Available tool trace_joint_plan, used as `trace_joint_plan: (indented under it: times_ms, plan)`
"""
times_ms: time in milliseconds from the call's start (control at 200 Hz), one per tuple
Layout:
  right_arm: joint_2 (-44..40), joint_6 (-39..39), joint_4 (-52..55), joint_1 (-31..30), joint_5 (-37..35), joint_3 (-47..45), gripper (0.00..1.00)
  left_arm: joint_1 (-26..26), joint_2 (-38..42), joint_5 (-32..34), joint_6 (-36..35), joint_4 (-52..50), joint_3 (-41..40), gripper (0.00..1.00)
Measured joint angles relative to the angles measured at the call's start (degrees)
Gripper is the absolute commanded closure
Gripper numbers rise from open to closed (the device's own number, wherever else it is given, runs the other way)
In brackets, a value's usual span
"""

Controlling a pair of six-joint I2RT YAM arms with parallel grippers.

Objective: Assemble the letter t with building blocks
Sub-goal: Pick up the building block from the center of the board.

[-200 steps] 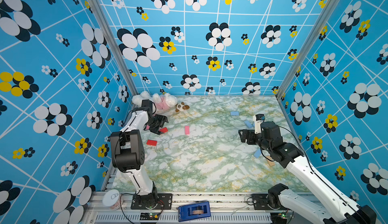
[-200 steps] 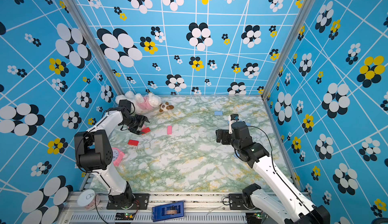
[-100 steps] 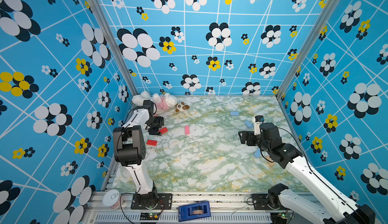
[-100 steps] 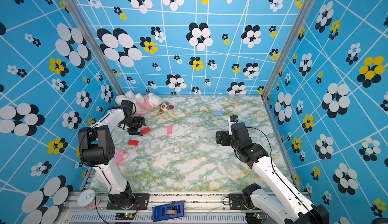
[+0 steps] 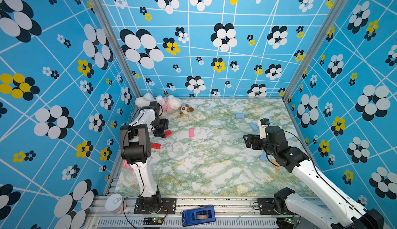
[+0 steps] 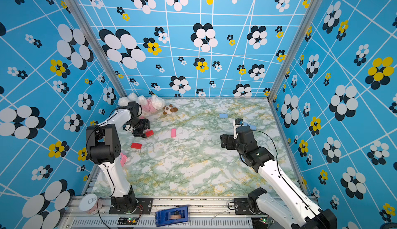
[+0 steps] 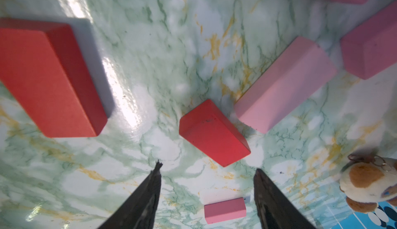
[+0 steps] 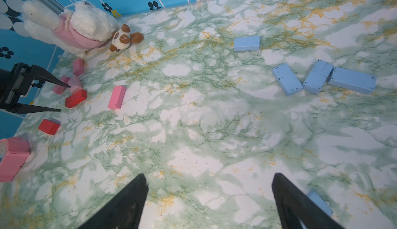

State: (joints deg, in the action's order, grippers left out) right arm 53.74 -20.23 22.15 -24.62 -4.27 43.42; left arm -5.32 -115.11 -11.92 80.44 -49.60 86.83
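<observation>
The middle of the table (image 5: 204, 165) is bare, so there is lots of room to pass. The left side is crowded. A red block (image 7: 212, 133) lies just in front of the left gripper (image 7: 208, 166), whose fingers stand apart. A pale pink block (image 7: 283, 84) sits right beside that block, with two more pink blocks (image 7: 371, 45) close behind. A second red block (image 7: 47, 77) lies off to one side, with a clear gap between. A big plush toy (image 5: 167, 104) and a small brown-and-white toy (image 5: 185, 109) fill the far left corner. On the right, blue blocks (image 8: 318, 79) bunch together. The floor before the right gripper (image 8: 210, 174), fingers wide, is bare.
</observation>
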Motion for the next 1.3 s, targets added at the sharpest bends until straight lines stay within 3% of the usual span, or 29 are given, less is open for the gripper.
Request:
trace_joint_plan:
  times_ms: [560,1105,1300]
  plan:
    - [-1.46,0.0,0.0,0.0,0.13,-0.85,0.06,0.48,-6.36,1.7,-0.07,-2.82,5.11,0.34]
    - [-1.88,0.0,-0.02,0.0,0.13,-1.4,0.07,0.55,-6.4,2.54,-2.49,-3.1,5.18,0.54]
    - [-1.88,0.02,0.0,0.0,0.13,-1.4,0.07,0.59,-6.4,2.54,-3.98,-2.49,5.03,0.56]
